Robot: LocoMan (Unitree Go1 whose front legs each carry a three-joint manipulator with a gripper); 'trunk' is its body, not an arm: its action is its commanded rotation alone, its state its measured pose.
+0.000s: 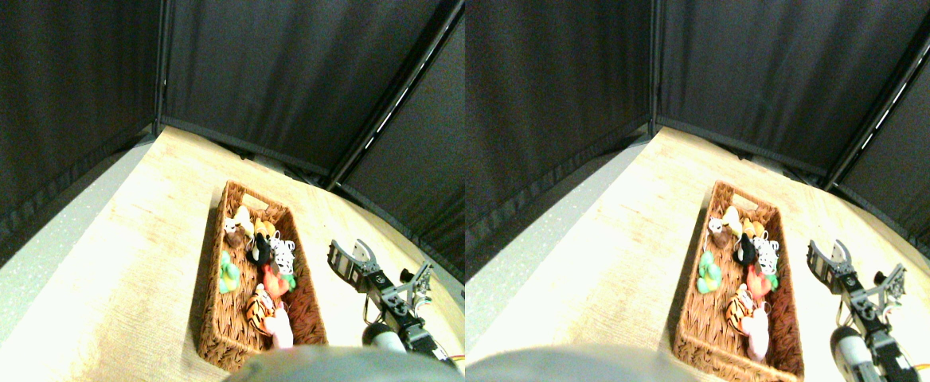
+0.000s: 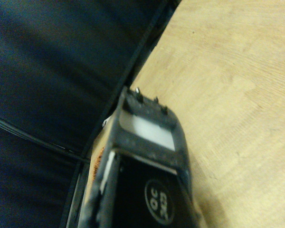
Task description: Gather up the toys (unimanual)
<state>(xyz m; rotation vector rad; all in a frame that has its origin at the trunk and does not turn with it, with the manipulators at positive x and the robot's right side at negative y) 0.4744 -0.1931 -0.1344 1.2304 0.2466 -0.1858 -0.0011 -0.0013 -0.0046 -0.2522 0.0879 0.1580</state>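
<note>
The long brown wicker basket (image 1: 222,318) lay on the pale wooden counter (image 1: 115,270) and held all the soft toys: the orange-black striped tiger (image 1: 259,310), pale pink figure (image 1: 281,328), red figure (image 1: 274,280), green figure (image 1: 228,274) and black-and-white spotted figure (image 1: 283,253). The right hand (image 1: 351,256) hung beside the basket, apart from it, its two jaws spread open and empty.

Toys (image 1: 262,263) in wicker basket (image 1: 226,334); hand (image 1: 351,256) beside, empty.

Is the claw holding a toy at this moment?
No: the claw hovers over bare wood beside the basket, with nothing between its jaws.
</note>
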